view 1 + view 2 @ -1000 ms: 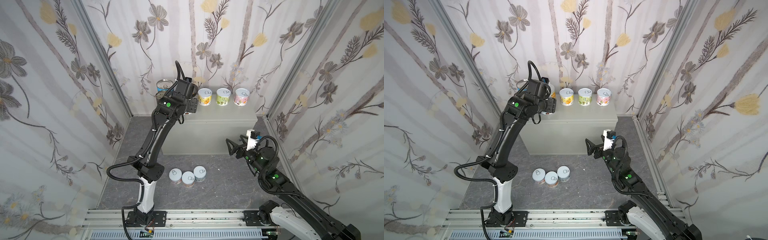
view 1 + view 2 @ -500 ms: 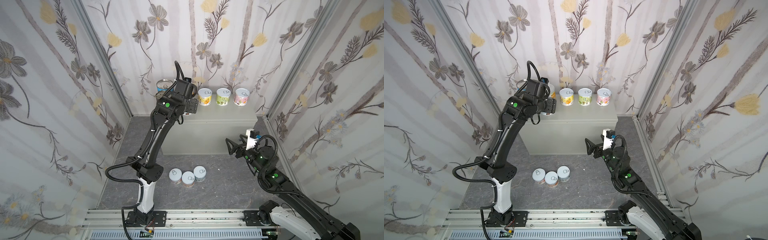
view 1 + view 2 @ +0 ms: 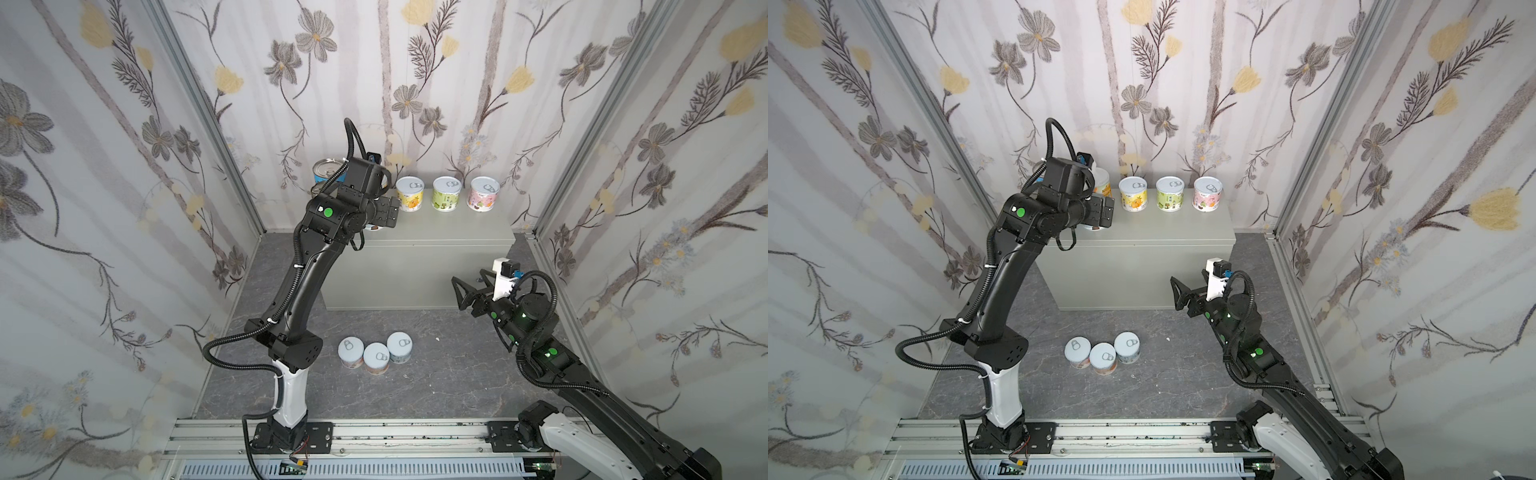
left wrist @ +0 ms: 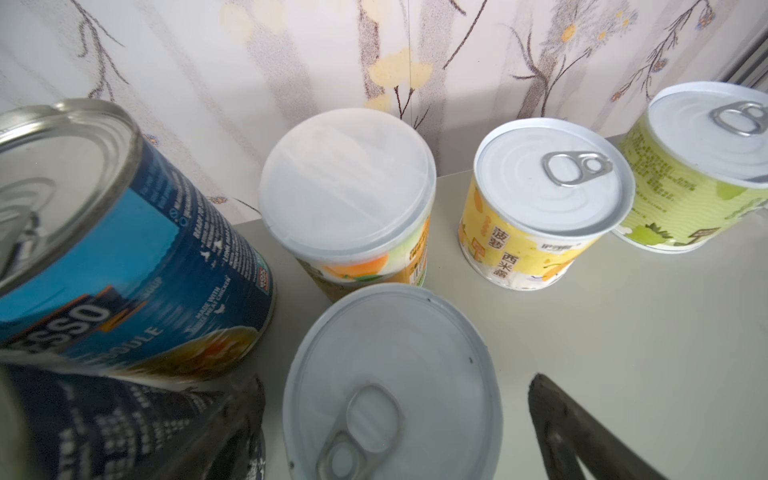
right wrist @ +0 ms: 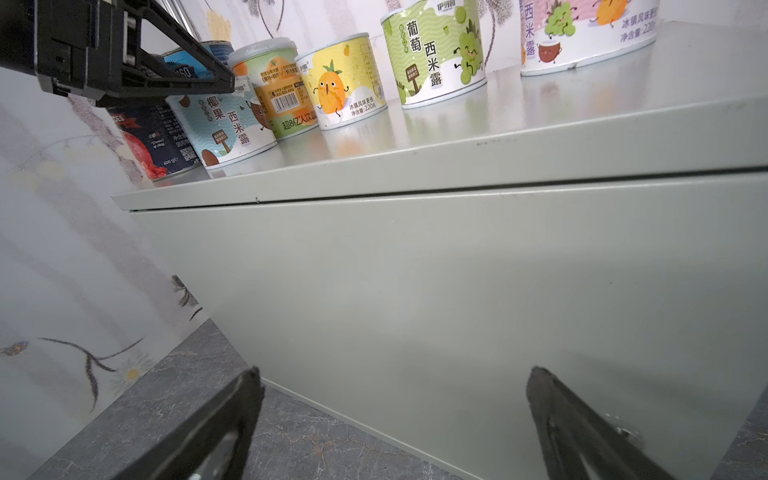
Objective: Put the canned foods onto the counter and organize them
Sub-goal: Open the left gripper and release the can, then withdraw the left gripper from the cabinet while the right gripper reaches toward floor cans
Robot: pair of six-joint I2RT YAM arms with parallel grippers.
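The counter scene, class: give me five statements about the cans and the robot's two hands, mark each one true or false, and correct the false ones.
1. Exactly three cans stand clustered on the floor. True.
2. The right hand grips a can. False: it is open and empty, in front of the counter.
3. In both top views the pink can ends the counter's back row on the right. True.
4. The yellow can lies on its side. False: it stands upright, lid up.
5. The left hand hangs over the floor. False: it is above the counter's left part, open.
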